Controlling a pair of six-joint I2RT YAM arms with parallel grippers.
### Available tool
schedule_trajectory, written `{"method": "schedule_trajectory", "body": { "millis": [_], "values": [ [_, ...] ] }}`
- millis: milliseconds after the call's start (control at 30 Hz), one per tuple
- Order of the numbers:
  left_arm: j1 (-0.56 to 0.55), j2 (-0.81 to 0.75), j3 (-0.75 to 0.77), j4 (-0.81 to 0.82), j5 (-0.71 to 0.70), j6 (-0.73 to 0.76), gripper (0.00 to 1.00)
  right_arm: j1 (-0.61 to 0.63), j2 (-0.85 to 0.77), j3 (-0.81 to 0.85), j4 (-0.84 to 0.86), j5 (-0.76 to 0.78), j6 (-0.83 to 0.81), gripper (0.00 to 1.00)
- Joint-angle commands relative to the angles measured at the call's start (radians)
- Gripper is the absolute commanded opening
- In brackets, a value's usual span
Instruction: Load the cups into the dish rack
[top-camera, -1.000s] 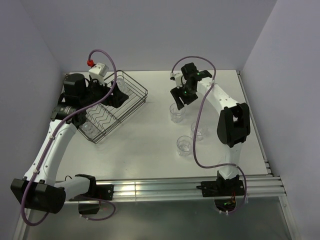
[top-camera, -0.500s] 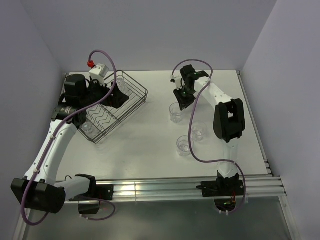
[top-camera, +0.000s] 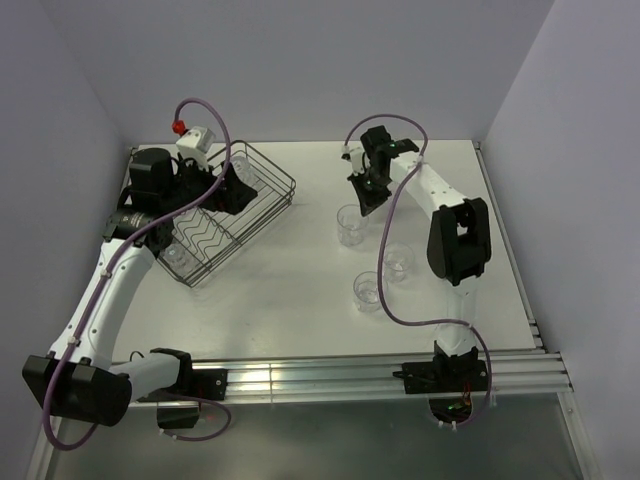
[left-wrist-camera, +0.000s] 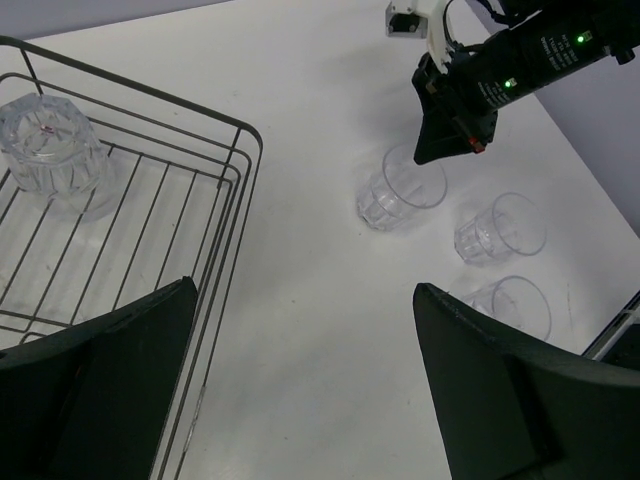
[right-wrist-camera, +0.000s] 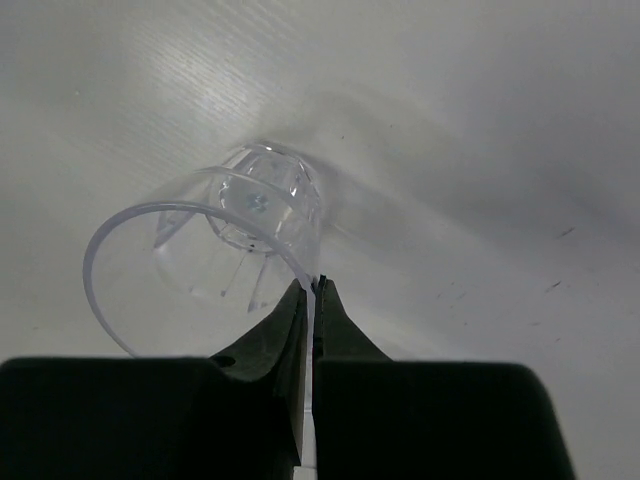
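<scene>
My right gripper is shut on the rim of a clear ribbed cup, one finger inside the wall and one outside. The top view shows that cup standing upright on the table under the right gripper. Two more clear cups stand nearer the arm bases. The black wire dish rack lies at the back left with a clear cup inside it. Another cup shows at its near corner. My left gripper hangs open and empty over the rack's right edge.
A white block with a red fitting sits on my left gripper. Walls close in the table at the back and on both sides. A metal rail runs along the near edge.
The right gripper has come down to the cup and closed from open onto its rim. The left arm has hardly moved and stays open.
</scene>
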Motion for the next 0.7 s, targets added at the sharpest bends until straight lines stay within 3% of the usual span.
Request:
{"method": "schedule_trajectory", "body": {
  "millis": [0, 167, 333, 500, 667],
  "values": [
    [0.021, 0.003, 0.017, 0.055, 0.024, -0.065, 0.99, -0.015, -0.170, 0.114, 0.066, -0.018, 0.000, 0.00],
    [0.084, -0.038, -0.008, 0.217, 0.288, -0.268, 0.99, -0.012, -0.368, 0.072, 0.291, -0.041, 0.024, 0.00],
    [0.144, -0.055, -0.042, 0.384, 0.456, -0.518, 0.99, 0.000, -0.526, 0.044, 0.434, -0.024, 0.015, 0.00],
    [0.151, -0.070, -0.086, 0.639, 0.613, -0.759, 0.99, 0.020, -0.774, -0.250, 0.837, -0.047, -0.057, 0.00],
    [0.150, -0.098, -0.151, 0.883, 0.650, -0.971, 0.99, 0.101, -0.986, -0.502, 1.234, -0.071, -0.135, 0.00]
  ]
}}
